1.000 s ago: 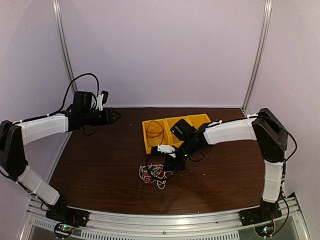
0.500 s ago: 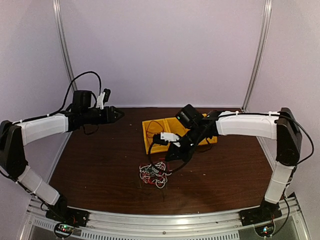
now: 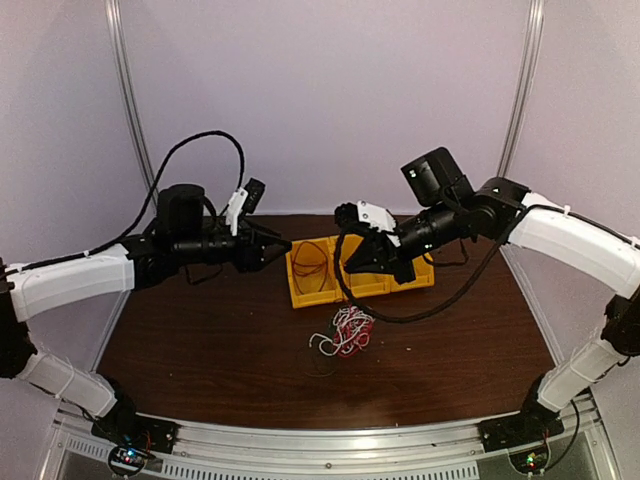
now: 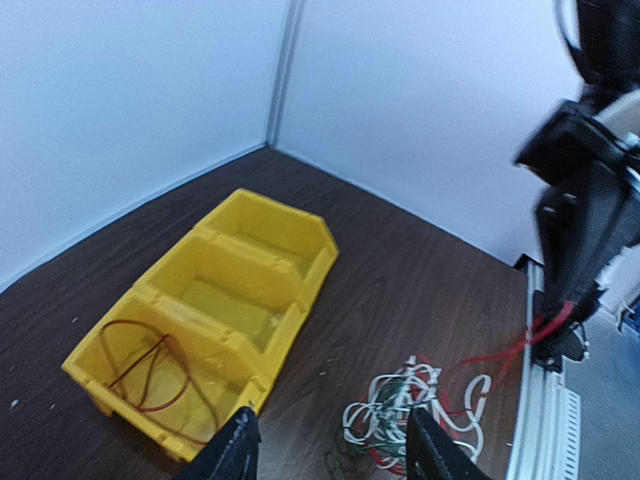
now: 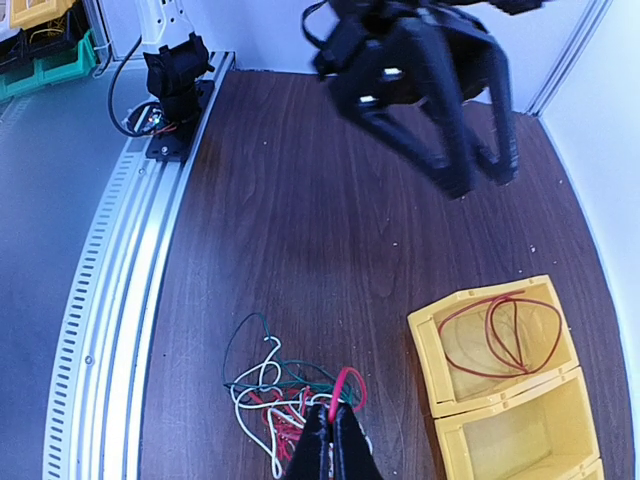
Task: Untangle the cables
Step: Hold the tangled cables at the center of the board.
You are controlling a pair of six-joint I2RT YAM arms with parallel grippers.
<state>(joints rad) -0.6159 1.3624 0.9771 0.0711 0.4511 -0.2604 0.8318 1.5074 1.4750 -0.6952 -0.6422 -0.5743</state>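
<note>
**Strand lifted clear of the clump**

Cables are seen bunched in a small red, white and dark clump near the middle of the table, just in front of the yellow bin. A red strand is pinched between the shut jaws of the right gripper, which is held high over the clump. Whether the clump rests fully on the wood cannot be told. The left gripper is held in the air beside the bin with its jaws partly apart and nothing between them. One red loop lies in the bin's leftmost compartment.

The pull is best made slowly and straight up, so that knots are loosened rather than tightened. The clump should probably be pinned or gripped by the free gripper while the strand is drawn out.

A second ago the right gripper was low at the clump. Since then it has been raised and closed. The clump has been dragged rightward and gathered, and the left arm has been brought forward toward the bin.
</note>
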